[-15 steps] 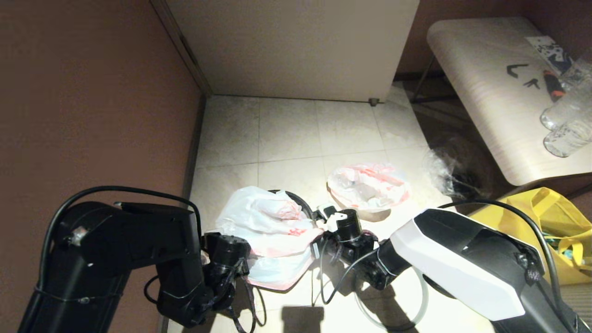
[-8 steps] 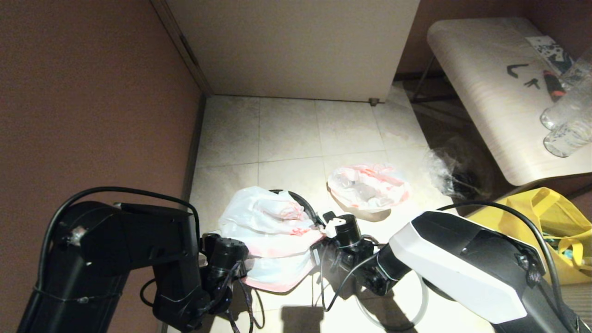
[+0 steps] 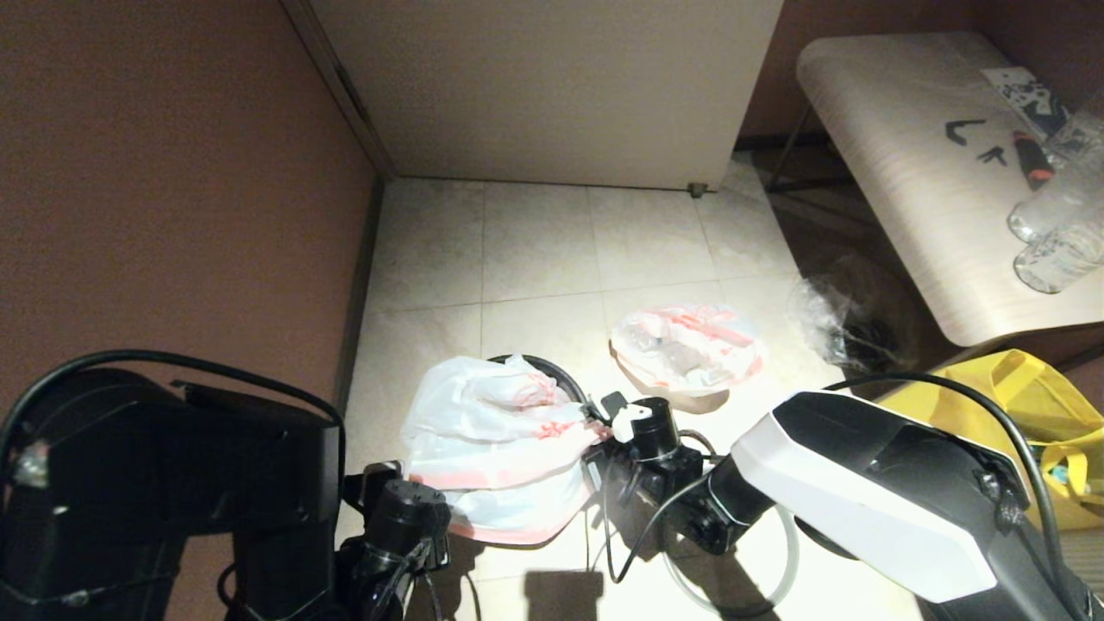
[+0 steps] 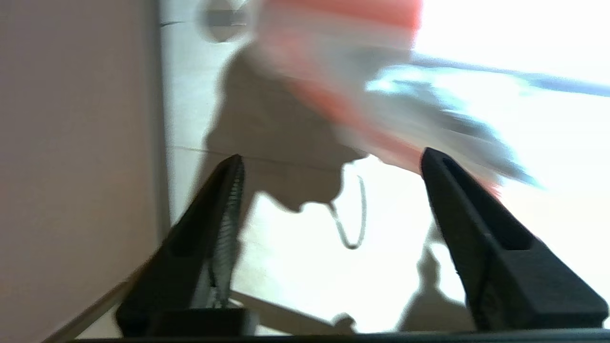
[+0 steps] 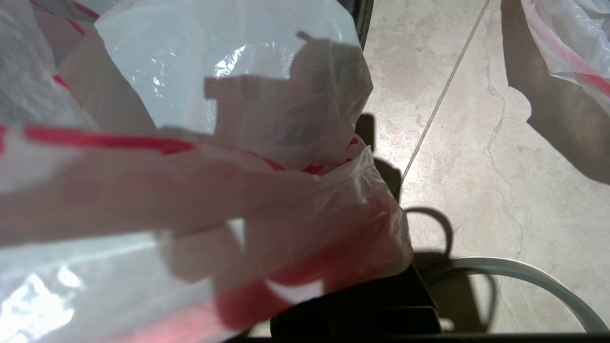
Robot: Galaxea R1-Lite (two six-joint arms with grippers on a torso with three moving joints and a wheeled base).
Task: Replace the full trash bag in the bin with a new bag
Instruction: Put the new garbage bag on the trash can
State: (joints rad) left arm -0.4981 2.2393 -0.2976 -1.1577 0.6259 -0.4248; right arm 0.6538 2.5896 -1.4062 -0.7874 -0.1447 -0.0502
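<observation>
The new bag (image 3: 496,444), white with red print and a pinkish edge strip, lies draped over the black bin, of which only an arc of rim (image 3: 556,373) shows. My right gripper (image 3: 604,424) is at the bag's right edge, shut on bunched plastic (image 5: 333,247) that hides its jaws. The bin's rim (image 5: 364,14) also shows in the right wrist view. My left gripper (image 4: 331,155) is open and holds nothing, low and near-left of the bag. The bag's red edge (image 4: 343,109) is just beyond its tips. The full trash bag (image 3: 686,345) with bottles lies on the floor to the right.
The grey ring (image 3: 780,561) lies on the tiles under my right arm. Clear plastic wrap (image 3: 841,319), a yellow tote (image 3: 1035,414) and a table (image 3: 914,198) with bottles stand at the right. A brown wall (image 3: 172,216) runs along the left, with a white door (image 3: 552,86) behind.
My left arm has pulled back and up toward the near left, away from the bag's left edge. The bag has shifted slightly and sagged. The right gripper has stayed at the bag's right edge.
</observation>
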